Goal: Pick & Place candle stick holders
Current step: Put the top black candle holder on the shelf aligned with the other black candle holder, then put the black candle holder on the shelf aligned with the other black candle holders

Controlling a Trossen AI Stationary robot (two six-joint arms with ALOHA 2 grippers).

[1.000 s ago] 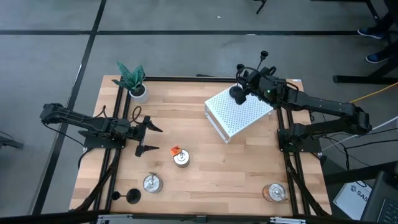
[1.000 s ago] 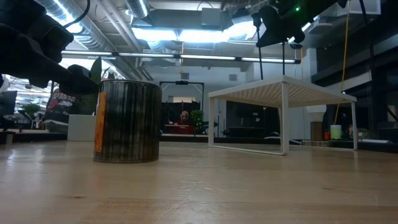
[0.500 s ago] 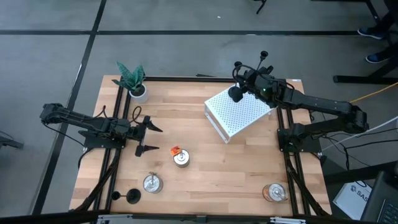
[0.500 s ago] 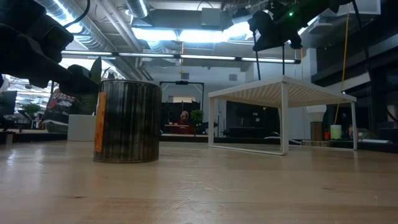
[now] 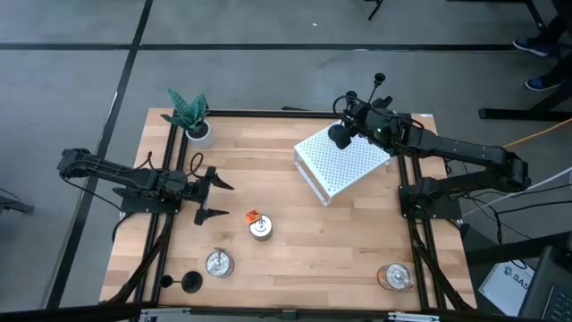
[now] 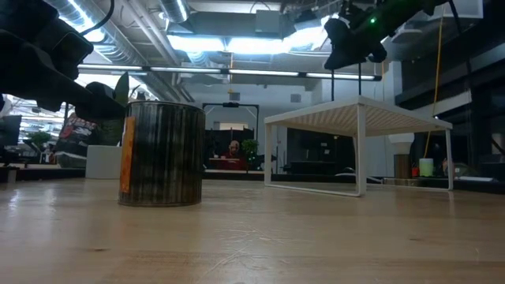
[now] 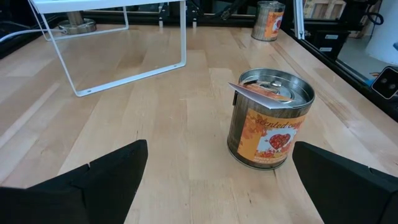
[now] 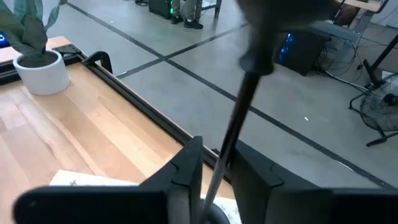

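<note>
The right gripper [image 5: 342, 134], its fingers [image 8: 186, 163] opening around a candle holder's stem, has drifted slightly back over the white rack's [image 5: 344, 161] far corner, so placement looks close. The left gripper [image 5: 207, 190] waits, fingers spread, near the tin [image 7: 268, 126]; another holder [image 5: 191, 283] stands at the tabletop's [image 5: 295, 241] near-left corner.

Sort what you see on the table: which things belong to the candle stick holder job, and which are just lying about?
Job: candle stick holder in the right gripper; second holder at front left; white rack, probably.
Lying about: three cans; potted plant; left gripper, idle, open.
</note>
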